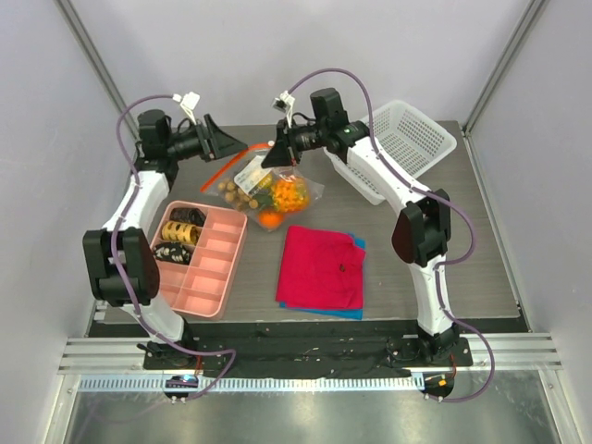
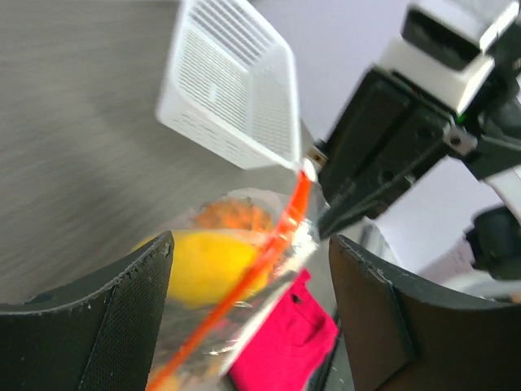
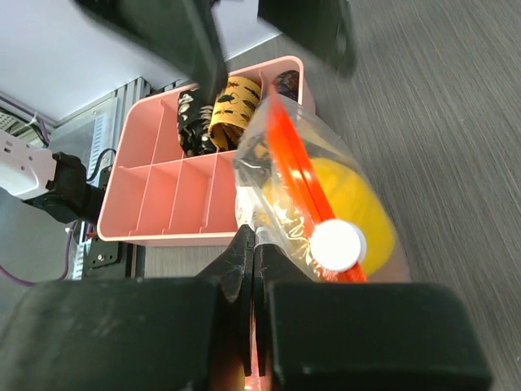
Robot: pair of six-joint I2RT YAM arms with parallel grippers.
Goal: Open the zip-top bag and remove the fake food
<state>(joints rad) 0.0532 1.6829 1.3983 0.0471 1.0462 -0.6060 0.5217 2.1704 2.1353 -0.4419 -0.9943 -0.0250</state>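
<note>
The clear zip-top bag (image 1: 270, 190) hangs with its lower part on the table. Its orange-red zip strip (image 1: 231, 166) runs up to the right. Inside is fake food: orange pieces (image 1: 289, 192), brown pieces (image 1: 242, 196) and a yellow fruit (image 3: 352, 205). My right gripper (image 1: 275, 157) is shut on the bag's top edge (image 3: 254, 238), beside the white slider (image 3: 338, 244). My left gripper (image 1: 242, 146) is open. In the left wrist view the zip strip (image 2: 273, 252) and the bag's mouth pass between its fingers (image 2: 130, 309), not touching them.
A pink divided tray (image 1: 208, 268) with dark ringed pieces (image 1: 180, 236) stands at the left. A red cloth (image 1: 322, 268) lies over a blue one at the centre front. A white mesh basket (image 1: 402, 143) stands at the back right, behind my right arm.
</note>
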